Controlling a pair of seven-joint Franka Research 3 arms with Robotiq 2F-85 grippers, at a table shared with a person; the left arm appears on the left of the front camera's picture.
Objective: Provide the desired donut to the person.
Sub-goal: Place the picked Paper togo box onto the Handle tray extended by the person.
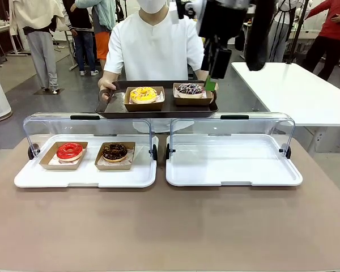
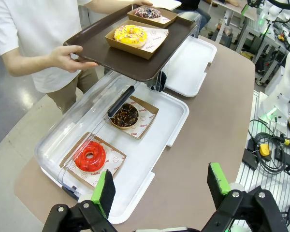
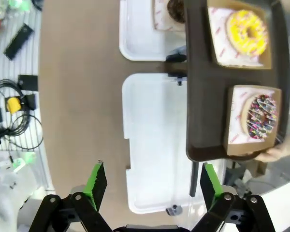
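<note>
The person (image 1: 153,48) stands at the far side and holds a dark brown tray (image 1: 116,105) in both hands. On it sit a yellow donut (image 1: 143,93) and a dark sprinkled donut (image 1: 190,89), each in a cardboard box. My right gripper (image 1: 213,76) hangs open just above the tray's right end, close to the sprinkled donut (image 3: 261,116); in its own view the open right gripper (image 3: 152,186) holds nothing. My left gripper (image 2: 160,186) is open and empty off to the left side, facing the case with a red donut (image 2: 90,155) and a chocolate donut (image 2: 124,115).
Two white display trays with raised clear lids stand side by side. The left one (image 1: 85,178) holds the red donut (image 1: 69,151) and the chocolate donut (image 1: 114,151); the right one (image 1: 232,164) is bare. A white table (image 1: 306,93) stands at the far right. Bystanders walk behind.
</note>
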